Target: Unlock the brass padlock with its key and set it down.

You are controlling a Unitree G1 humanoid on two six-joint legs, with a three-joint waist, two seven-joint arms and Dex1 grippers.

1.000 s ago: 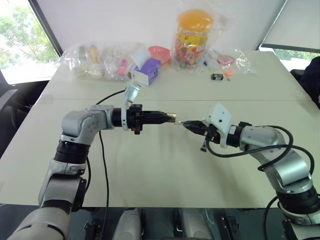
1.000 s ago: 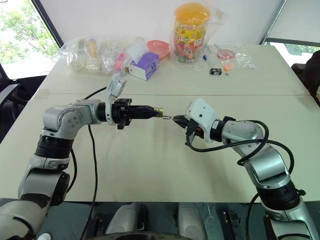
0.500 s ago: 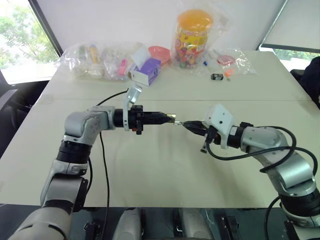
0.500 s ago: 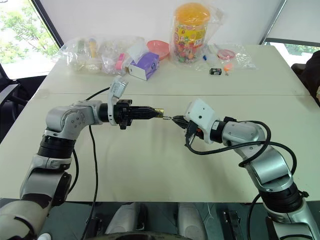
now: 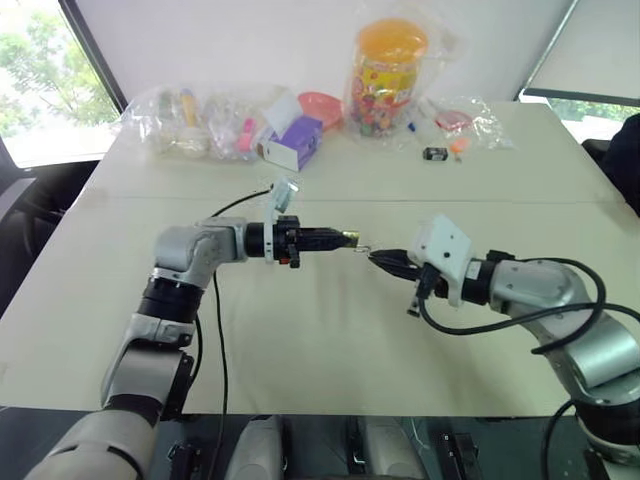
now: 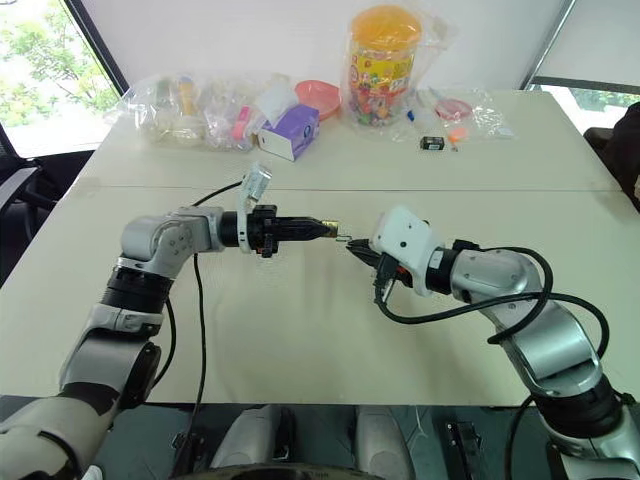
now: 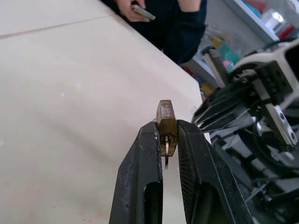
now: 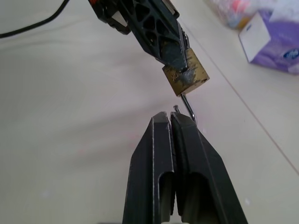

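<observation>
**A:** Head view first. Where is the padlock?

**B:** In the air over the table (image 5: pixel 300 330), near the middle of the view. The left claw (image 5: pixel 337 238) is clamped on the padlock (image 5: pixel 350 238) and points level across the view toward 3 o'clock. The right claw (image 5: pixel 380 258) sits just beside it, at about 4 o'clock from the lock.

**A:** What has changed in the last second?

**B:** The left forearm has swung in toward the middle and sunk a little. The lock itself has only drifted slightly toward 4 o'clock, and the right claw has eased back with it. Neither grip has changed.

**A:** Left wrist view?

**B:** The brass body is pinched between the two black fingers, keyhole end toward the camera. A thin key (image 7: pixel 166 150) sticks out of the keyhole. Past the table's edge, a person's hand (image 7: pixel 128 6) holds a phone (image 7: pixel 142 12).

**A:** Right wrist view?

**B:** The right claw's fingers are together. A silvery shackle (image 8: pixel 188 106) hooks out of the lock toward their tips. Its free end seems to be out of the body, so I judge the lock is probably open. I can't tell whether the tips actually pinch the shackle or only touch it.

**A:** What does that mean for the task?

**B:** Unlocking looks done or nearly done. The lock is not on the table yet. Lowering suggests setting down is next, and the left claw would have to part to release it.
</observation>
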